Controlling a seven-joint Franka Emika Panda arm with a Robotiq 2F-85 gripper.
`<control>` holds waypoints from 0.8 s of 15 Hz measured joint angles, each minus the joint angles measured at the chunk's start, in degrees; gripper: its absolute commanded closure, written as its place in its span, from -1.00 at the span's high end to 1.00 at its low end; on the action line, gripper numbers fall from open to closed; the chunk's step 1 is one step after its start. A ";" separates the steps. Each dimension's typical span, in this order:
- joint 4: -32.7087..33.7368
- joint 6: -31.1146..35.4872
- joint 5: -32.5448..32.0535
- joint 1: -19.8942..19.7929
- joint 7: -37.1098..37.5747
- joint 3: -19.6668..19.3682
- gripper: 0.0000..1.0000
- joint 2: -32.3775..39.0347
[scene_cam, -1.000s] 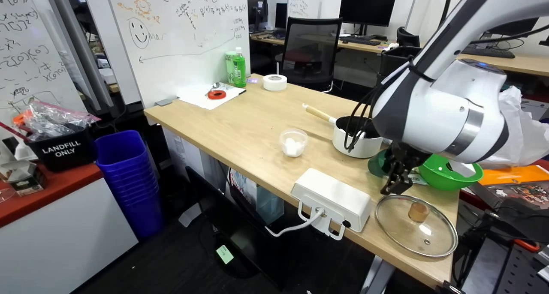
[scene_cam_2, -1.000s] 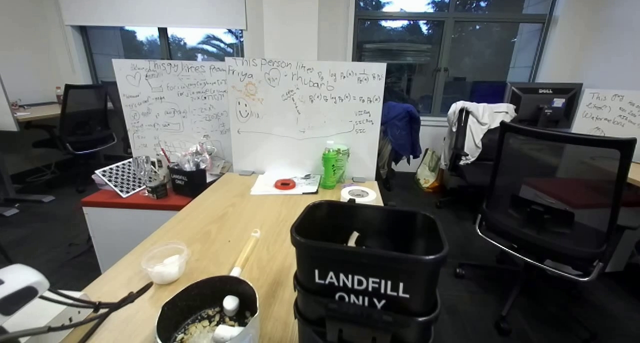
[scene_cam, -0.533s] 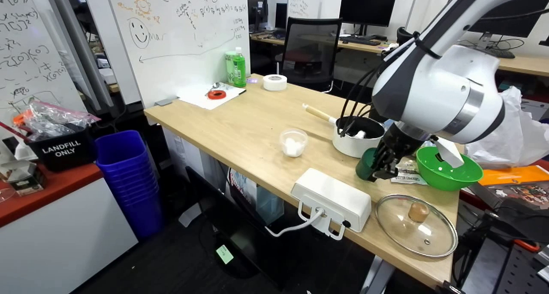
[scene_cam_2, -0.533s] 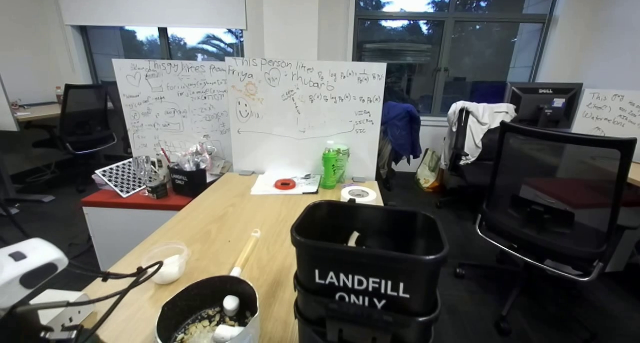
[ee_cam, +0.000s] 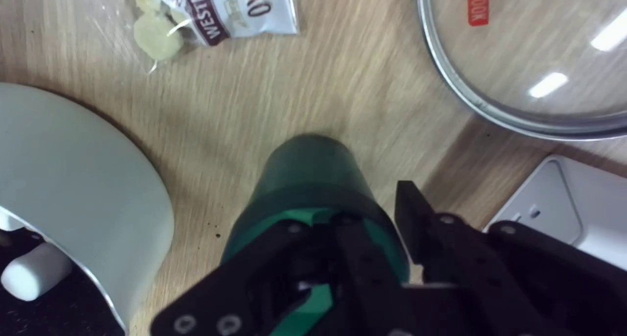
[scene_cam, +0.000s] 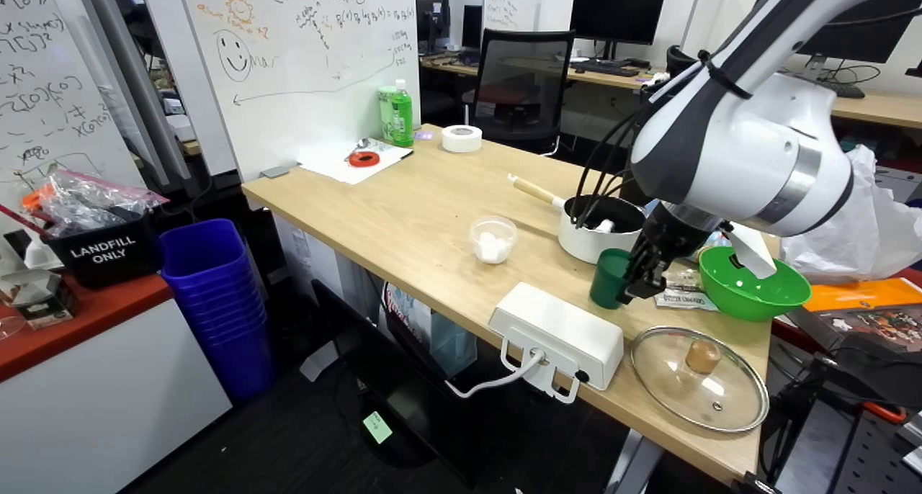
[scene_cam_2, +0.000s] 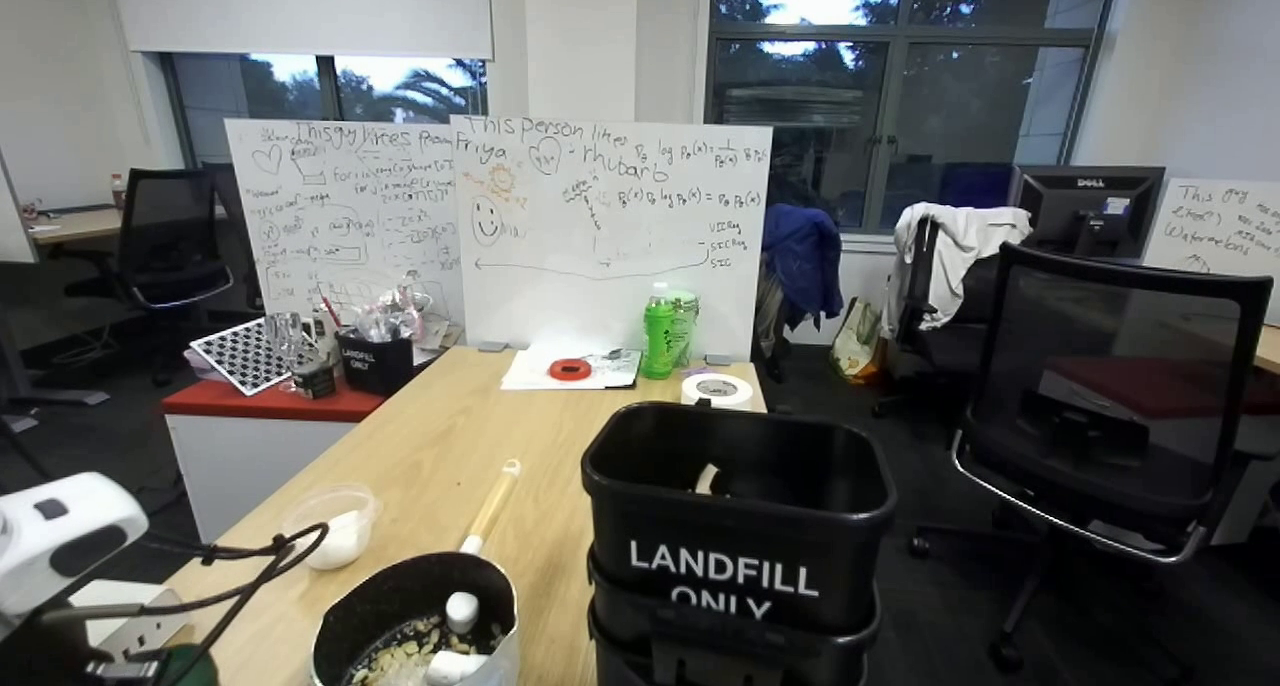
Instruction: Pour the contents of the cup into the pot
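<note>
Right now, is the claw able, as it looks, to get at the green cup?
Probably yes: the claw is right at the rim of the cup, and nothing visible stands between them.

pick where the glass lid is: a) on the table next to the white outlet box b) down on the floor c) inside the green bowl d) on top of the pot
a, since the glass lid lies on the table beside the white outlet box, while the pot stands uncovered with its dark inside showing.
</note>
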 measured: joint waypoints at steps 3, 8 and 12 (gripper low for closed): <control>0.04 -1.99 -1.83 0.10 2.55 -0.53 0.57 0.06; -0.49 -3.16 -8.85 0.78 11.43 0.30 1.00 -2.79; -2.59 -3.18 -17.94 6.28 24.38 -0.16 1.00 -10.16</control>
